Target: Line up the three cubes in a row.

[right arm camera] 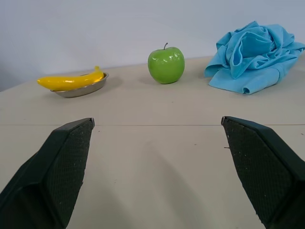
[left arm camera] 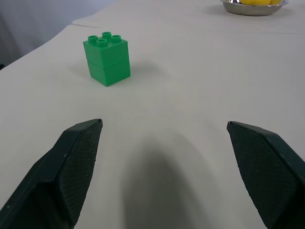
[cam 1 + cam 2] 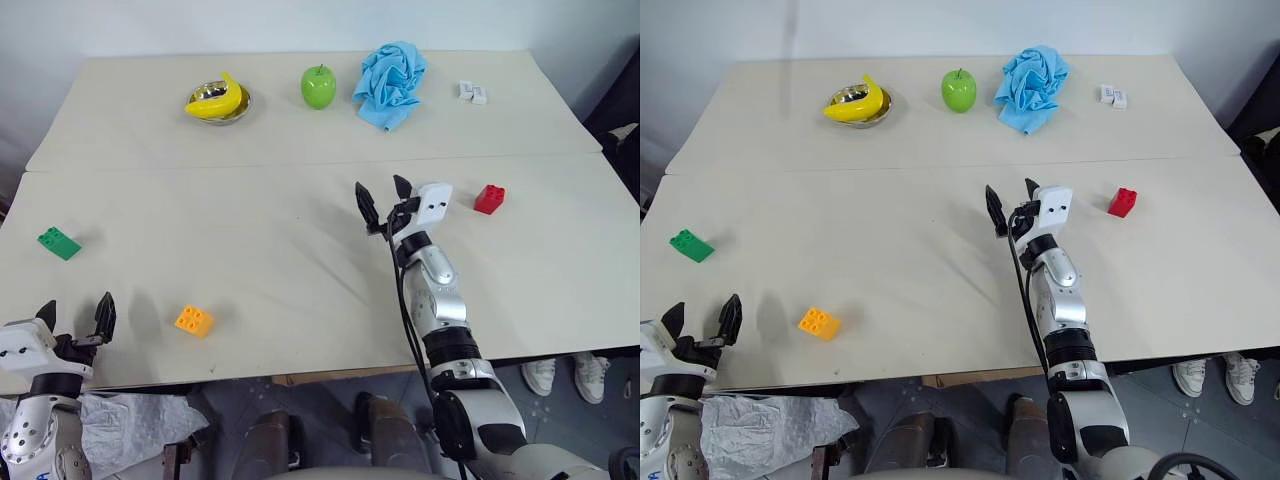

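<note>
Three cubes lie far apart on the white table (image 3: 300, 280). The green cube (image 3: 58, 242) is at the left edge, the orange-yellow cube (image 3: 193, 320) near the front, and the red cube (image 3: 489, 199) to the right. My left gripper (image 3: 75, 317) hovers open at the front left corner, pointing at the green cube (image 2: 106, 59) a short way ahead, nothing between its fingers. Over the table's middle, my right gripper (image 3: 384, 201) is open and empty, left of the red cube.
Along the far side stand a metal bowl (image 3: 234, 108) with a banana (image 3: 215, 98), a green apple (image 3: 318, 87), a crumpled blue cloth (image 3: 391, 84) and two tiny white blocks (image 3: 472, 92). A seam (image 3: 200, 164) crosses the table.
</note>
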Controlling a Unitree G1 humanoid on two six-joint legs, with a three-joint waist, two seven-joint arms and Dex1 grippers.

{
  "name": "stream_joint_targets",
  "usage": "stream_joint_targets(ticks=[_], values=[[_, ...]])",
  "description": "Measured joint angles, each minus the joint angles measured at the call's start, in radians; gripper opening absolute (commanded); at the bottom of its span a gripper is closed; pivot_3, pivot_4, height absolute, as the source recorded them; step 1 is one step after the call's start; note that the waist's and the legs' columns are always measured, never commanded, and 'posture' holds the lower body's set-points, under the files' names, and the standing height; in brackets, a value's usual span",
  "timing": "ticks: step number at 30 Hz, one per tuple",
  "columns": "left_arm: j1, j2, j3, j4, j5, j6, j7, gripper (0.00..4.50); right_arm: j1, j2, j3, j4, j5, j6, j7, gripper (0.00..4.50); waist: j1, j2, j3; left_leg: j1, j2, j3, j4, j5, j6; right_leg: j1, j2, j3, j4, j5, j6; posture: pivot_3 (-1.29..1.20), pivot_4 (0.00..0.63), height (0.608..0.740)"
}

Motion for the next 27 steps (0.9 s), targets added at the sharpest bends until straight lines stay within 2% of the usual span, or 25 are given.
stream_joint_targets(ticks=[5, 10, 14, 15, 17, 19, 23, 27], values=[[-0.004, 0.000, 0.002, 0.000, 0.006, -0.004, 0.008, 4.45, 0.000, 0.000, 0.000, 0.000, 0.000, 0.000, 0.000, 4.50, 0.000, 0.000, 0.000, 0.000, 0.000, 0.000, 0.000, 0.000, 0.000, 0.000, 0.000, 0.000, 0.000, 0.000, 0.000, 0.00, 0.150, 0.740], [-0.004, 0.043, 0.015, -0.021, -0.115, 0.023, -0.099, 4.45, 0.027, -0.013, 0.006, -0.085, 0.039, 0.019, 0.070, 4.50, 0.003, 0.000, 0.000, 0.000, 0.000, -0.001, 0.000, 0.000, 0.000, 0.000, 0.000, 0.000, 0.000, 0.000, 0.000, 0.00, 0.150, 0.740], [-0.085, 0.279, 0.004, -0.110, -0.191, 0.138, -0.236, 4.45, 0.144, -0.117, -0.002, -0.376, 0.206, 0.185, 0.181, 4.50, 0.025, 0.000, 0.000, -0.001, -0.002, -0.005, 0.001, 0.000, 0.000, 0.001, -0.001, -0.001, 0.000, 0.000, -0.001, 0.00, 0.150, 0.740], [-0.132, 0.340, -0.017, -0.138, -0.206, 0.169, -0.278, 4.45, 0.179, -0.166, -0.002, -0.456, 0.232, 0.230, 0.206, 4.50, 0.030, 0.002, 0.001, -0.001, -0.003, -0.004, 0.001, 0.000, 0.001, 0.002, -0.002, 0.000, 0.000, 0.000, -0.001, 0.00, 0.150, 0.740], [-0.199, 0.400, -0.072, -0.167, -0.222, 0.211, -0.349, 4.45, 0.230, -0.229, -0.006, -0.567, 0.264, 0.296, 0.229, 4.50, 0.026, 0.004, 0.000, 0.002, -0.004, -0.002, -0.001, -0.001, 0.001, 0.002, -0.002, 0.002, -0.001, 0.000, 0.000, 0.00, 0.150, 0.740], [-0.294, 0.442, -0.187, -0.147, -0.216, 0.249, -0.443, 4.45, 0.313, -0.310, -0.027, -0.687, 0.306, 0.373, 0.236, 4.50, 0.031, 0.004, 0.000, 0.002, -0.004, -0.002, -0.004, 0.000, 0.001, 0.002, -0.001, 0.001, -0.001, 0.000, 0.000, 0.00, 0.150, 0.740], [-0.512, 0.449, -0.400, -0.049, -0.151, 0.255, -0.603, 4.45, 0.534, -0.451, -0.167, -0.899, 0.388, 0.475, 0.237, 4.50, 0.037, 0.004, 0.000, 0.002, -0.005, 0.001, -0.009, 0.000, -0.001, 0.000, 0.004, -0.001, -0.004, -0.001, -0.001, 0.00, 0.150, 0.740], [-0.678, 0.382, -0.502, 0.077, -0.089, 0.211, -0.684, 4.45, 0.793, -0.498, -0.333, -0.977, 0.395, 0.472, 0.262, 4.50, 0.038, 0.004, 0.000, 0.002, -0.004, 0.009, -0.009, -0.001, -0.003, 0.001, 0.009, -0.001, -0.007, -0.001, -0.001, 0.00, 0.150, 0.740]])
